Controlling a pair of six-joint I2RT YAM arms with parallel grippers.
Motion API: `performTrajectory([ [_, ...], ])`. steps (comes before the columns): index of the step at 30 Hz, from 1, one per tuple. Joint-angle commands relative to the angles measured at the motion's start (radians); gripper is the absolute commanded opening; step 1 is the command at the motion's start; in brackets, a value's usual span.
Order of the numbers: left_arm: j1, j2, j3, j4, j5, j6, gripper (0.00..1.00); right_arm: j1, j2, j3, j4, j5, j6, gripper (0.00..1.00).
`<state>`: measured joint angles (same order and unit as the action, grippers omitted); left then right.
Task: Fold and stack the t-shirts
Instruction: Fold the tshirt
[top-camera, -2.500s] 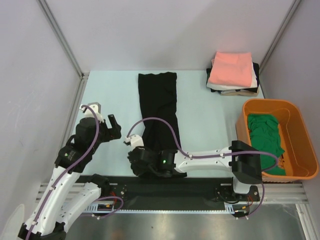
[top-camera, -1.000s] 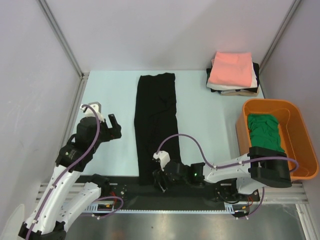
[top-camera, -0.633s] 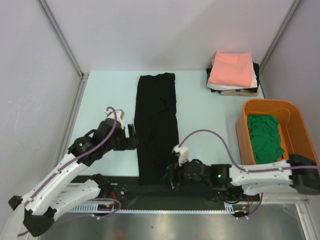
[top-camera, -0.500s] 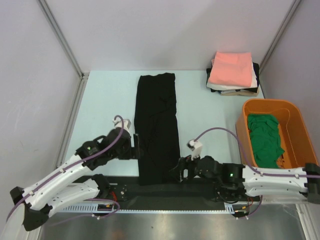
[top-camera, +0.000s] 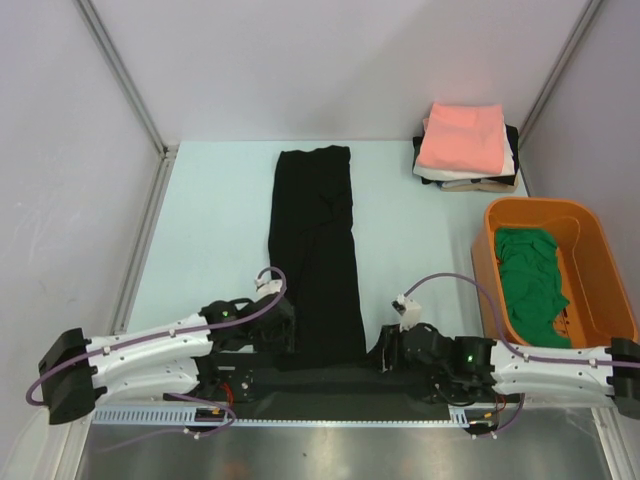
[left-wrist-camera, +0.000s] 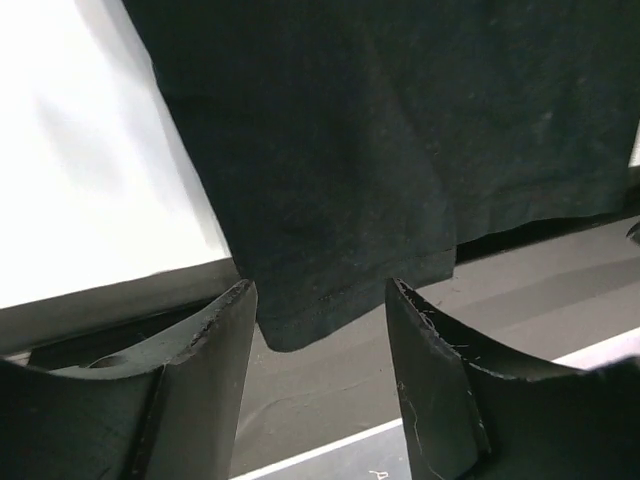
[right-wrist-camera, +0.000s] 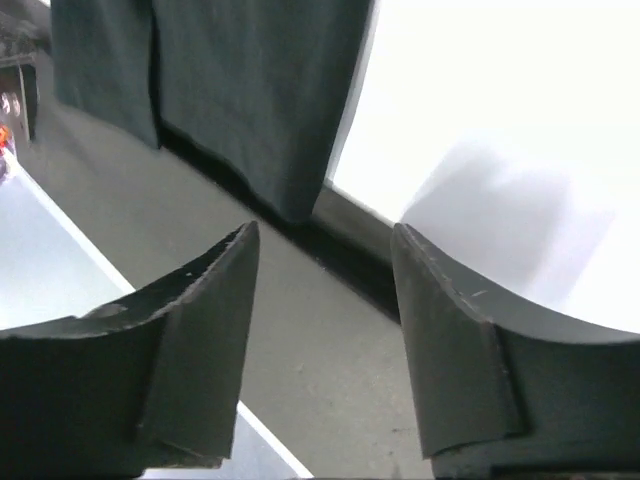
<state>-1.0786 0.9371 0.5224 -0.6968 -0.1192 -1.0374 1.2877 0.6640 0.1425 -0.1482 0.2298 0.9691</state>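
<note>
A black t-shirt (top-camera: 313, 250), folded into a long narrow strip, runs from the back of the table to its near edge. Its near hem hangs slightly over the edge (left-wrist-camera: 300, 320). My left gripper (top-camera: 284, 335) lies low at the near left corner. In the left wrist view it (left-wrist-camera: 320, 290) is open, with that corner between the fingertips and untouched. My right gripper (top-camera: 386, 352) is low just right of the near right corner. In its wrist view it (right-wrist-camera: 322, 235) is open, with the shirt's corner (right-wrist-camera: 290, 190) just ahead of the gap.
A stack of folded t-shirts (top-camera: 462, 138), salmon-pink on top, sits at the back right corner. An orange tub (top-camera: 600, 260) on the right holds a crumpled green t-shirt (top-camera: 530, 280). The black mounting rail (top-camera: 330, 385) runs along the near edge.
Both arms have dropped toward the table's near edge. The left came in from the left side to the shirt's near left corner, the right swung to its near right corner. The left jaw narrowed, the right one opened.
</note>
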Motion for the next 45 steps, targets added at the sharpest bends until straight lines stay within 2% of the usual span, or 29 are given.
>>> performTrajectory([
  [1, -0.024, 0.006, -0.041, 0.082, 0.016, -0.088, 0.59, 0.019, 0.04, -0.024, 0.12, -0.021, 0.062, 0.56],
  [5, -0.056, -0.006, -0.068, 0.083, 0.013, -0.134, 0.57, 0.044, 0.109, -0.017, 0.176, -0.007, 0.071, 0.54],
  [12, -0.087, -0.027, -0.143, 0.152, 0.024, -0.179, 0.53, 0.048, 0.131, -0.024, 0.242, 0.022, 0.043, 0.47],
  [18, -0.093, -0.037, -0.151, 0.16, 0.016, -0.187, 0.5, 0.045, 0.137, -0.012, 0.279, 0.02, 0.01, 0.47],
  [21, -0.096, -0.052, -0.159, 0.149, 0.015, -0.19, 0.56, 0.047, 0.137, -0.017, 0.299, 0.019, 0.008, 0.48],
  [22, -0.098, -0.067, -0.162, 0.139, 0.013, -0.19, 0.62, 0.044, 0.146, -0.017, 0.302, 0.017, 0.011, 0.48],
  [25, -0.099, -0.101, -0.168, 0.111, 0.003, -0.196, 0.69, 0.039, 0.181, -0.02, 0.308, 0.017, 0.016, 0.48],
  [32, -0.099, -0.162, -0.2, 0.074, -0.004, -0.211, 0.71, 0.041, 0.264, -0.024, 0.366, 0.014, 0.029, 0.47],
  [41, -0.107, -0.181, -0.179, 0.016, -0.025, -0.219, 0.72, 0.028, 0.275, -0.009, 0.36, 0.017, 0.013, 0.47],
  [45, -0.107, -0.192, -0.212, 0.095, -0.008, -0.211, 0.7, 0.018, 0.279, -0.012, 0.364, 0.013, 0.011, 0.47],
])
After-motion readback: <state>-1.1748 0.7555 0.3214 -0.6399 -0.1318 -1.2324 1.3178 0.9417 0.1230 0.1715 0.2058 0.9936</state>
